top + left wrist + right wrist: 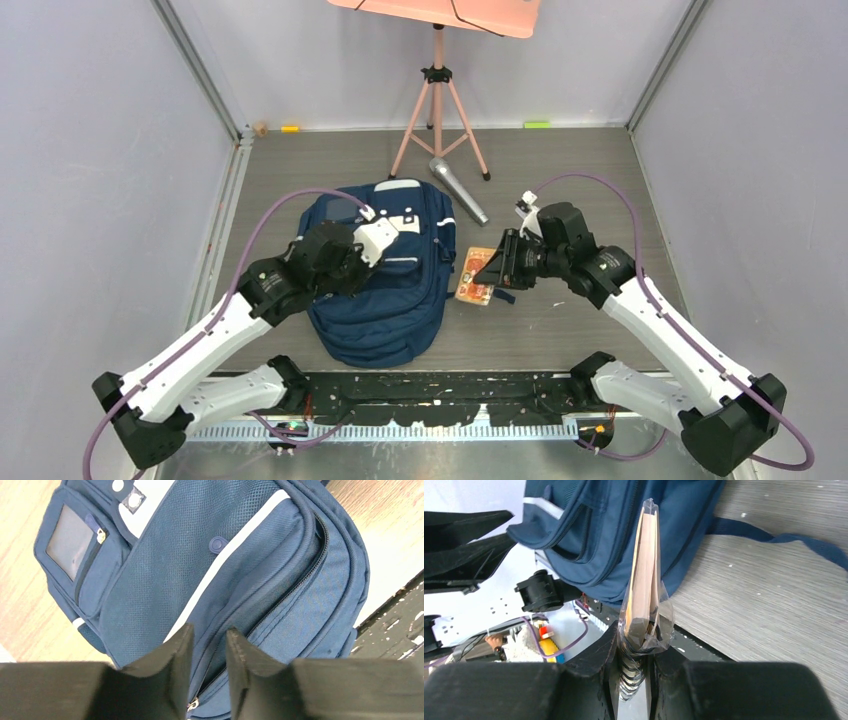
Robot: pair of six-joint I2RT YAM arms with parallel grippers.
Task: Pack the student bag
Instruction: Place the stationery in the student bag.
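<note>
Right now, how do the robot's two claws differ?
The left gripper has its jaws slightly apart with the edge of the bag's opening between them, while the right gripper is clamped on a plastic-wrapped notebook. The left gripper hangs over the front zip of the student bag, and the right gripper sits off to the bag's side. Both have black two-finger jaws.

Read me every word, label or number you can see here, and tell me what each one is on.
No text can be read in any view.
Wrapped notebook: its cover is printed, but the print is too small and blurred to read.
Student bag: no lettering shows on its white patch or its pockets.
</note>
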